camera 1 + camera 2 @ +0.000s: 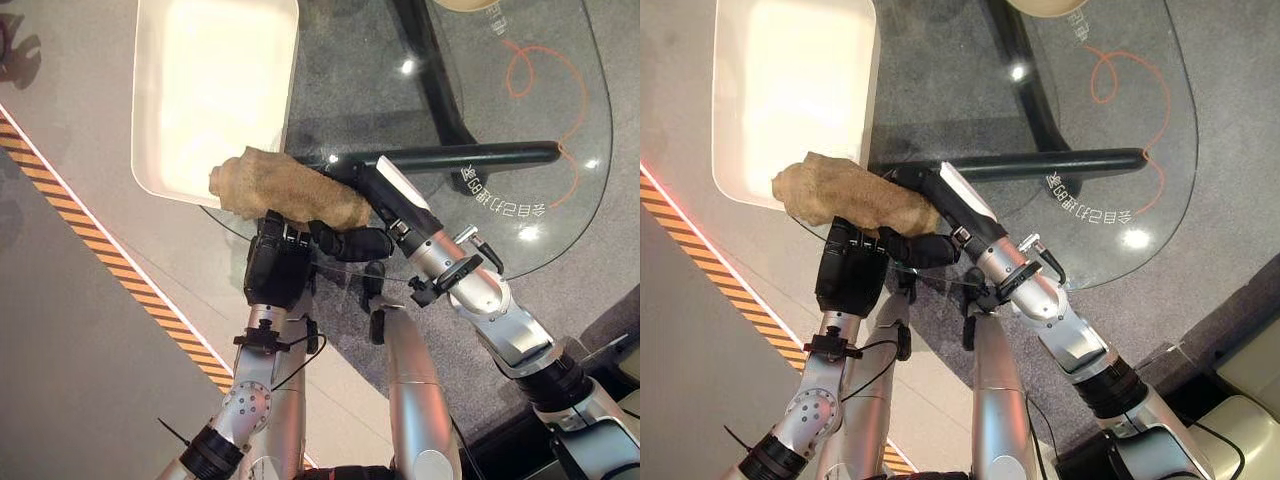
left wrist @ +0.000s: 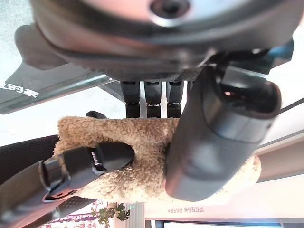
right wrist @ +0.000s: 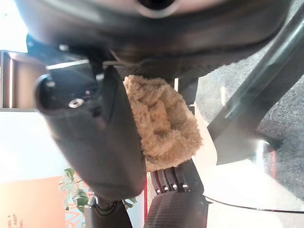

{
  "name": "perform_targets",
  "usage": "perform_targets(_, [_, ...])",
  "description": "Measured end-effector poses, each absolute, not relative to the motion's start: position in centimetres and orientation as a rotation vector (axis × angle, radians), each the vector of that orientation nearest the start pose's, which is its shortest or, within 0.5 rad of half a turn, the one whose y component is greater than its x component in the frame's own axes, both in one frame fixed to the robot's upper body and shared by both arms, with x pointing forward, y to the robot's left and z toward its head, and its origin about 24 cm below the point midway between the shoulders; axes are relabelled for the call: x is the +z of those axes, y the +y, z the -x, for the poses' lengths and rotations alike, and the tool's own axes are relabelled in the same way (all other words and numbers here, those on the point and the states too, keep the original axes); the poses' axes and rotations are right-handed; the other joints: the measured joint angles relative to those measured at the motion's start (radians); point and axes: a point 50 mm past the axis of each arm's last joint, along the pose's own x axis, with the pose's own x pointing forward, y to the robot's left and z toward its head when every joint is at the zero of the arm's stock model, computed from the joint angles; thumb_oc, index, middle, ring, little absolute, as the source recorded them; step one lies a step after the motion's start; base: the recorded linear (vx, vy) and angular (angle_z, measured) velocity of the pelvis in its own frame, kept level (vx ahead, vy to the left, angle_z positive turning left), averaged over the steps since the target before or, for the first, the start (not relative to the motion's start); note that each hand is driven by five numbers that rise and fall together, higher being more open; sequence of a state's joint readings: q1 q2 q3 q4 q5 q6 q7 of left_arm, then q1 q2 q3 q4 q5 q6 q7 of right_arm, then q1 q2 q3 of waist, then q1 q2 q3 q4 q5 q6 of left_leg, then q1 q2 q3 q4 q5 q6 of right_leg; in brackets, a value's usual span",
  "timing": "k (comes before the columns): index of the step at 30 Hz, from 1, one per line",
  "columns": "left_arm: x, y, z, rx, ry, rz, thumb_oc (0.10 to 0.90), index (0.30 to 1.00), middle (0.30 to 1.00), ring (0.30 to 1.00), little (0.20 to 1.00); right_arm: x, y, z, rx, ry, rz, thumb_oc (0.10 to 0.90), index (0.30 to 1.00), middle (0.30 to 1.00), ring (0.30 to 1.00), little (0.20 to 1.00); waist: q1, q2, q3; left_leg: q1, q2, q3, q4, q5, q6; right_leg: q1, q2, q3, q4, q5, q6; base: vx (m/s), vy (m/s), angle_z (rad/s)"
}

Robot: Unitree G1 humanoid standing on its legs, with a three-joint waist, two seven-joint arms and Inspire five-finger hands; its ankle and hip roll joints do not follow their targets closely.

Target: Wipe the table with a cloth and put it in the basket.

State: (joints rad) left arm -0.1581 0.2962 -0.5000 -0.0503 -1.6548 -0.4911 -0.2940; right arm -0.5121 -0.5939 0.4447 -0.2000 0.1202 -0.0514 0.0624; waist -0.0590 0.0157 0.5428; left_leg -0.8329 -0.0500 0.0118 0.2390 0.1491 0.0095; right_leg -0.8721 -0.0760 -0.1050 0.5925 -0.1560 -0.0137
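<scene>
At table edge [image 1: 470, 262], cloth [image 1: 290, 190] between both hands [image 1: 275, 265] [image 1: 385, 195].

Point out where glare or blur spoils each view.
Left eye view: the white basket is blown out by light, and bright glints dot the glass table. Right eye view: the same glare. Left wrist view: the left hand is blurred, the cloth sharper. Right wrist view: the right hand looms soft against a bright backdrop.
</scene>
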Motion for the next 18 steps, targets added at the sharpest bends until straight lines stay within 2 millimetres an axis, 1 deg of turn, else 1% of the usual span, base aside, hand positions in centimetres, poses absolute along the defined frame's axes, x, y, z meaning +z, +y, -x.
perform_targets(4, [8.9, 11.7, -26.1, -0.399, -0.294, 1.349, 0.1, 0.3, 0.3, 0.3, 0.2, 18.9, -10.1, -28.6, 0.585, -0.573, 0.541, 0.1, 0.3, 0.3, 0.3, 0.2, -0.005, -0.001, 0.001, -0.011, 0.002, -0.001, 0.004, 0.006, 0.0, -0.009, 0.002, -0.002, 0.0, 0.001, -0.001, -0.01, -0.003, 0.0])
perform_targets(5, [8.9, 11.7, -26.1, -0.398, -0.294, 1.35, 0.1, 0.3, 0.3, 0.3, 0.2, 18.9, -10.1, -28.5, 0.586, -0.573, 0.54, 0.204, 0.389, 0.389, 0.389, 0.304, -0.006, -0.001, 0.001, -0.01, 0.002, -0.001, 0.004, 0.006, 0.0, -0.008, 0.002, -0.001, 0.0, 0.0, -0.001, 0.0, 0.0, 0.0])
perform_targets(6, [8.9, 11.7, -26.1, -0.399, -0.295, 1.35, 0.1, 0.3, 0.3, 0.3, 0.2, 18.9, -10.1, -28.6, 0.585, -0.574, 0.54, 0.8, 0.9, 0.9, 0.9, 0.9, -0.006, -0.001, 0.0, -0.009, 0.002, -0.001, 0.004, 0.006, 0.0, -0.008, 0.003, 0.0, 0.001, 0.0, -0.001, 0.0, 0.0, 0.0])
perform_targets(10, [9.1, 11.9, -26.2, -0.395, -0.306, 1.349, 0.1, 0.3, 0.3, 0.3, 0.2, 18.9, -10.0, -28.5, 0.591, -0.579, 0.543, 0.8, 0.9, 0.9, 0.9, 0.9, -0.008, -0.001, 0.0, -0.008, 0.003, -0.001, 0.004, 0.006, 0.0, -0.008, 0.003, 0.0, 0.002, 0.001, -0.001, 0.0, 0.0, 0.0])
perform_targets(14, [9.6, 12.6, -26.6, -0.375, -0.351, 1.344, 0.1, 0.3, 0.3, 0.3, 0.2, 18.7, -9.4, -27.9, 0.622, -0.597, 0.542, 0.8, 0.9, 0.9, 0.9, 0.9, -0.013, -0.001, 0.0, -0.007, 0.003, -0.001, 0.004, 0.006, 0.0, -0.009, 0.003, 0.0, 0.005, 0.001, -0.002, 0.0, 0.0, 0.0])
perform_targets(18, [10.3, 12.8, -27.0, -0.377, -0.382, 1.343, 0.1, 0.3, 0.3, 0.3, 0.2, 18.7, -9.3, -27.5, 0.626, -0.623, 0.526, 0.8, 0.9, 0.9, 0.9, 0.9, -0.013, -0.001, 0.0, -0.007, 0.003, -0.001, 0.005, 0.006, 0.0, -0.009, 0.002, 0.0, 0.006, 0.002, -0.003, 0.0, 0.0, 0.0])
